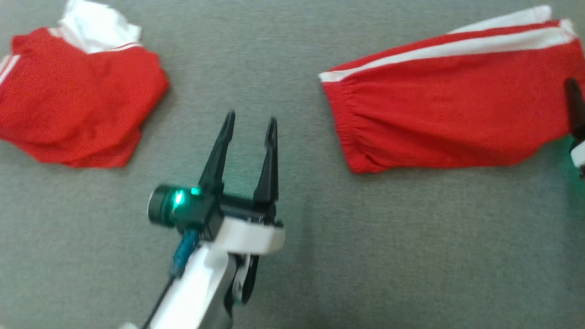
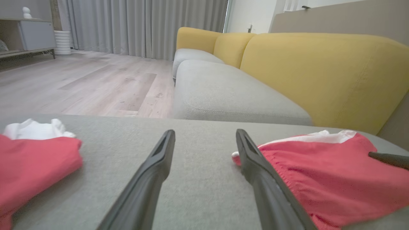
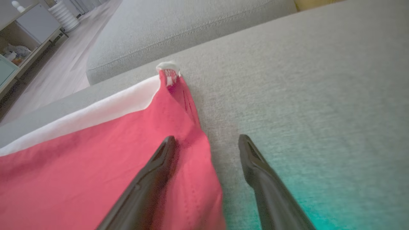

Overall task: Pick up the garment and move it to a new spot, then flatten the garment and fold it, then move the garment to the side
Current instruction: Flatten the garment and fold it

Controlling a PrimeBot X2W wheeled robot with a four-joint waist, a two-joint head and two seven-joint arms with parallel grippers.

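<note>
A red garment (image 1: 448,114) with white side stripes lies flat on the grey cushion (image 1: 292,256) at the right, its gathered waistband facing the middle. It also shows as the red garment (image 2: 329,179) in the left wrist view and as the red garment (image 3: 96,172) in the right wrist view. My left gripper (image 1: 250,119) hovers open over bare cushion left of it, and the left gripper (image 2: 205,134) has nothing between its fingers. My right gripper (image 3: 207,140) is open at the garment's right edge, one finger above the cloth. The right gripper (image 1: 577,109) is cut off by the frame edge.
A second red and white garment (image 1: 77,100) lies crumpled at the far left of the cushion. A yellow backrest (image 2: 319,73) and another grey seat (image 2: 223,92) stand beyond it, with a wooden floor (image 2: 89,83) further off.
</note>
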